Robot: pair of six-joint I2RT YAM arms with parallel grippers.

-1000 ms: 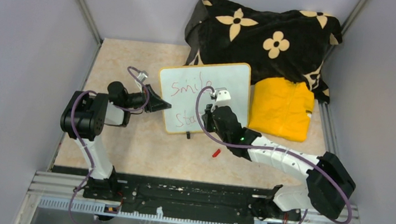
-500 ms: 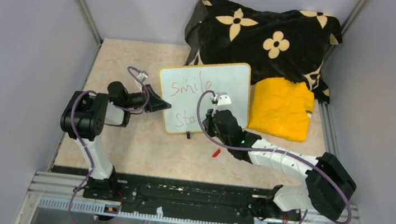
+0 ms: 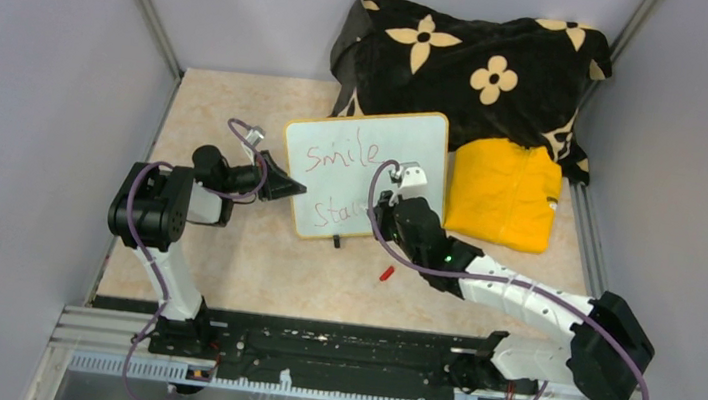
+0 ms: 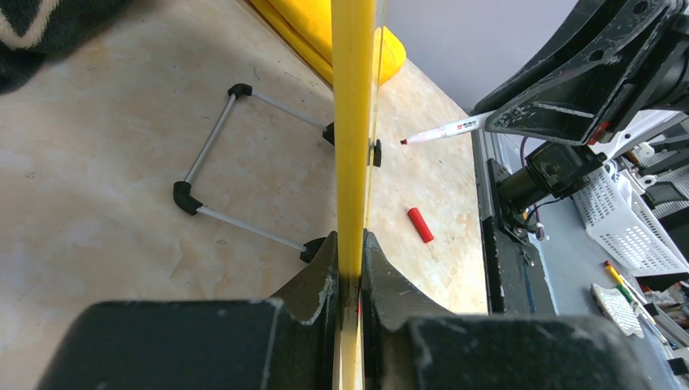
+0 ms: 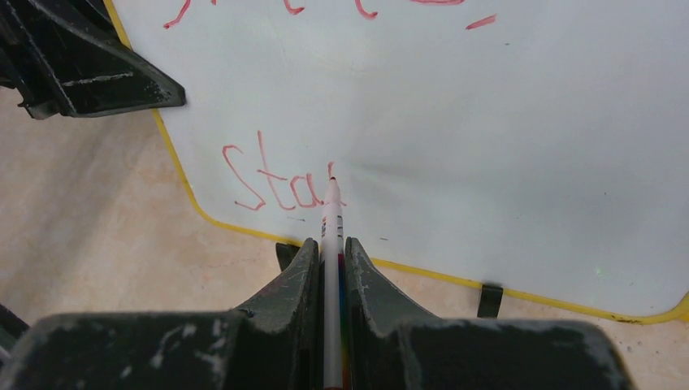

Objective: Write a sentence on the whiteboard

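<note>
While the left claw (image 4: pixel 350 252) pinched the left edge of the whiteboard (image 3: pixel 407 141) between its pressed-in fingers, the board stood tilted on a wire stand (image 4: pixel 210 143), which reached out behind the board to one side of that claw. The right claw (image 5: pixel 331 248) was closed on a marker (image 5: pixel 331 215). It gripped the barrel so that the pen stuck out straight ahead of its fingertips, with the tip a little off the white surface. The sentence (image 5: pixel 280 185) sat in red ink directly in front of that claw. Its lower line read "Sta" (the pen tip hovered just to the right of the "a"), and farther from the claw the top line read "Smile" in the overhead view. Print ran along the marker's white barrel in the left wrist view, too small to read. A red cap (image 3: pixel 386 273) lay on the table (image 3: pixel 239 116) near the board's lower edge, just beside the right claw's arm. Beyond the board, on the far side from both claws, lay a yellow garment (image 3: pixel 504 192) and a black blanket (image 3: pixel 546 71) with cream flowers.
</note>
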